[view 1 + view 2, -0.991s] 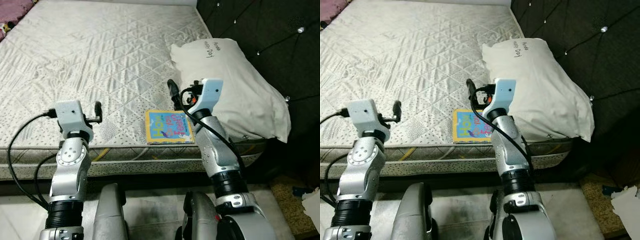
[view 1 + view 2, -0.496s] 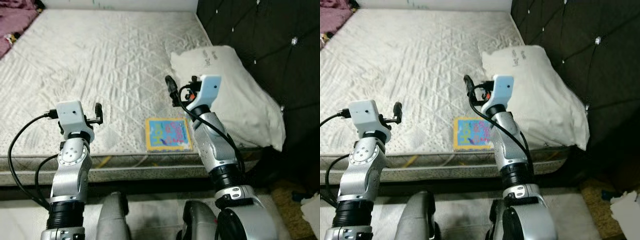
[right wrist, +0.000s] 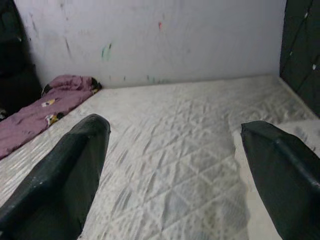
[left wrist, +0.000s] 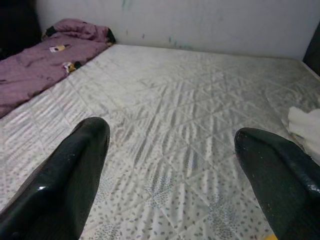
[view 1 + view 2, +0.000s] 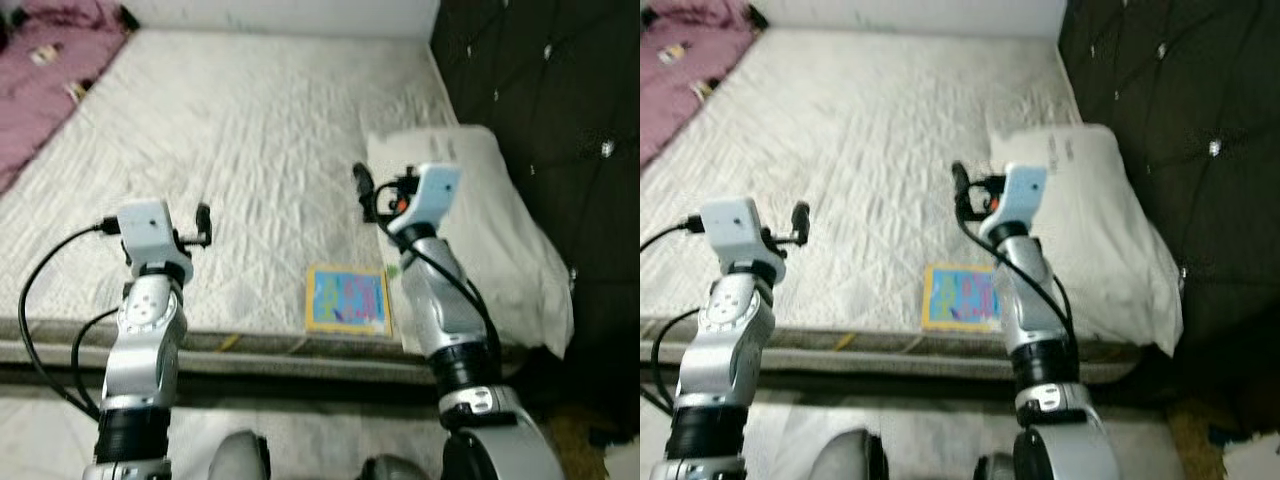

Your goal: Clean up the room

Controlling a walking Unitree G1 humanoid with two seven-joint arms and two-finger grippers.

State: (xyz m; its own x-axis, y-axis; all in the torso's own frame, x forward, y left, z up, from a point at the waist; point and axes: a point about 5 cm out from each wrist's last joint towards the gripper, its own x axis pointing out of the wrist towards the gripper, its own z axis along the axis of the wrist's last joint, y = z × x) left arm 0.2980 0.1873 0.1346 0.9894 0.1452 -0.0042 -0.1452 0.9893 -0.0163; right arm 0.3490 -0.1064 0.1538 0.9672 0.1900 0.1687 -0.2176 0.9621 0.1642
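Head views: thin book [image 5: 347, 300] lies flat at the mattress [image 5: 250, 140] near edge, beside the pillow [image 5: 490, 240]; likely light, stiff, best pinched at the overhanging edge. Right hand [image 5: 365, 190] and left hand [image 5: 203, 222] hover over the bed. Wrist views: both hands wide open, empty; purple blanket [image 4: 45, 55] by the wall [image 3: 150, 35].

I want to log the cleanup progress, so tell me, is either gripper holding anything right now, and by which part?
Nothing is held. The left gripper and right gripper are both open above the mattress; the book lies untouched near its edge.
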